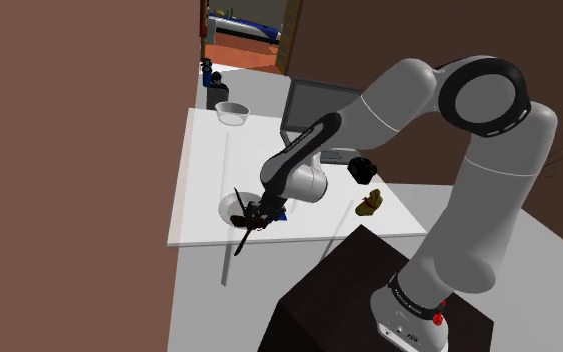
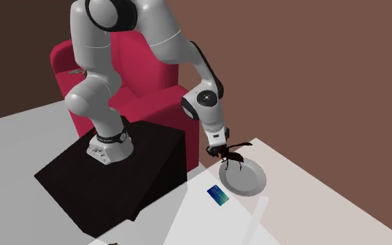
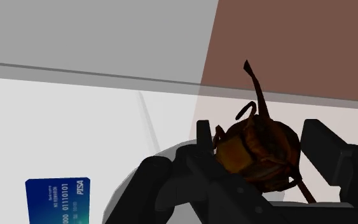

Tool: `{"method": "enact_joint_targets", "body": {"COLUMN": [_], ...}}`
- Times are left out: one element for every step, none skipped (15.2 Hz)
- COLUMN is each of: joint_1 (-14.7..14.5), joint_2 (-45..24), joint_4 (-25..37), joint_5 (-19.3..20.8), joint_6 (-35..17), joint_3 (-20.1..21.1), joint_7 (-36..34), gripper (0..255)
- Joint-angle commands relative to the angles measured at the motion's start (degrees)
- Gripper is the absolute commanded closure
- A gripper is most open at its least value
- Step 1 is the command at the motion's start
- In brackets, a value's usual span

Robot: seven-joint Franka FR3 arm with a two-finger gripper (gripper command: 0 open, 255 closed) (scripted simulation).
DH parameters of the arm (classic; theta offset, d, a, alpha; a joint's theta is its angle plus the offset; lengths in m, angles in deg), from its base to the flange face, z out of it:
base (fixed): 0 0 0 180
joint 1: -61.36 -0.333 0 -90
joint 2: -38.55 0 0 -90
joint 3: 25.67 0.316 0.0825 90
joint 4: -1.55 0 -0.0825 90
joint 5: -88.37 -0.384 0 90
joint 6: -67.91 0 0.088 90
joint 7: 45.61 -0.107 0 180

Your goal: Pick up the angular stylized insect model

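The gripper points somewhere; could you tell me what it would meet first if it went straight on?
The gripper, clasping the insect model, points down toward the white plate; it would probably meet the plate first, though the gap is unclear.

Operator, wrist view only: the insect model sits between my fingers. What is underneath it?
Observer: A round white plate, near the edge of the white table. The gripper holds the insect model over the plate's rim.
Operator: What else is on that table?
Observer: Farther back in the shoulder view, an open laptop and a clear bowl.
Operator: And behind the stand?
Observer: A red armchair is right behind the dark stand.
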Motion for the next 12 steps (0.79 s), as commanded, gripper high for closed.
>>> {"method": "enact_joint_targets", "body": {"joint_1": [-0.7, -1.0, -1.2, -1.5, -1.7, -1.9, -2.1, -2.2, -2.3, -2.4, -2.5, -2.5], "joint_2": [1.6, 2.5, 3.4, 4.3, 5.2, 6.1, 6.9, 7.8, 8.6, 9.5, 10.3, 11.1], "joint_4": [-0.4, -0.7, -0.9, -1.2, -1.4, -1.6, -1.8, -2.0, -2.1, -2.3, -2.4, -2.5], "joint_5": [2.2, 3.2, 4.3, 5.4, 6.4, 7.5, 8.5, 9.5, 10.6, 11.5, 12.5, 13.4], "joint_6": [1.2, 1.8, 2.4, 3.0, 3.6, 4.2, 4.9, 5.5, 6.1, 6.8, 7.5, 8.1], "joint_3": [-1.1, -1.6, -2.0, -2.5, -2.8, -3.2, -3.6, -3.9, -4.2, -4.4, -4.6, -4.9], "joint_7": [-2.1, -3.2, -4.3, -5.3, -6.4, -7.4, -8.4, -9.4, -10.3, -11.3, -12.2, -13.1], "gripper": [255, 255, 255, 255, 255, 255, 255, 255, 255, 255, 255, 255]}}
